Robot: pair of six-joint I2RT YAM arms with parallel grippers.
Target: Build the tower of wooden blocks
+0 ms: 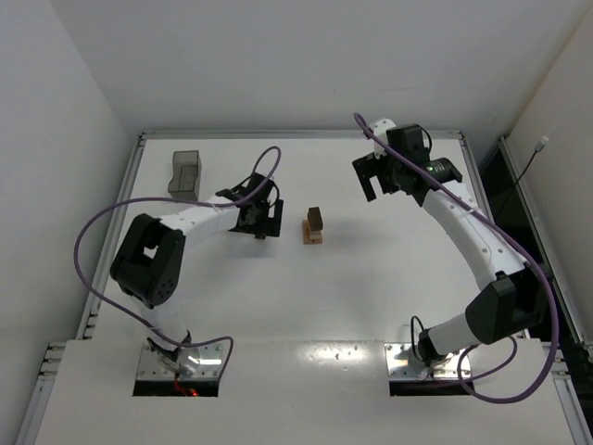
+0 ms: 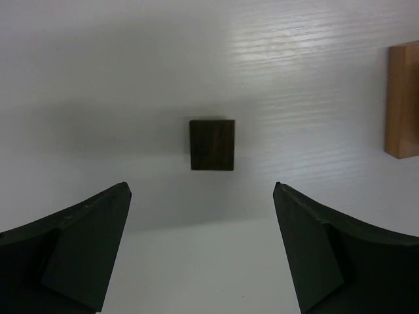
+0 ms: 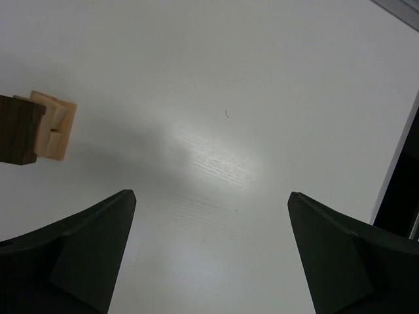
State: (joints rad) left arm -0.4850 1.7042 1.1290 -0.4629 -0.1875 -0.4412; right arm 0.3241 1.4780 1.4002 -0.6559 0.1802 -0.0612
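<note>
**While both end effectors stand open, a short tower [image 1: 316, 225] is seen near the middle of the table [image 1: 371, 306]**

When viewed from above, the tower is made up of one dark brown block set on top of light tan blocks. How many tan ones lie beneath cannot be told. In the right wrist view the brown top is seen overhanging the paler wood below it, at the left edge of the frame.

A loose dark brown block [image 2: 212, 144] is laid flat on the table, apart from the tower and on its left. It is framed between the widely spread fingers of the left end effector [image 2: 201, 190], and no contact with it is shown. A tan piece [image 2: 402, 98] is cut off by the right edge of the left wrist view.

The right end effector [image 3: 213, 194] is likewise held with its fingers wide apart, and only bare table is seen between them. It is placed well apart from the tower, to the right and farther back.

The table is white and smooth, marked by fine faint streaks and patches of glare, and is bordered by a pale rail. A grey translucent box [image 1: 186, 172] is stood near the far left corner. Plain white walls are seen behind and to the left. A dark gap and a thin cable are seen beyond the right rail.
</note>
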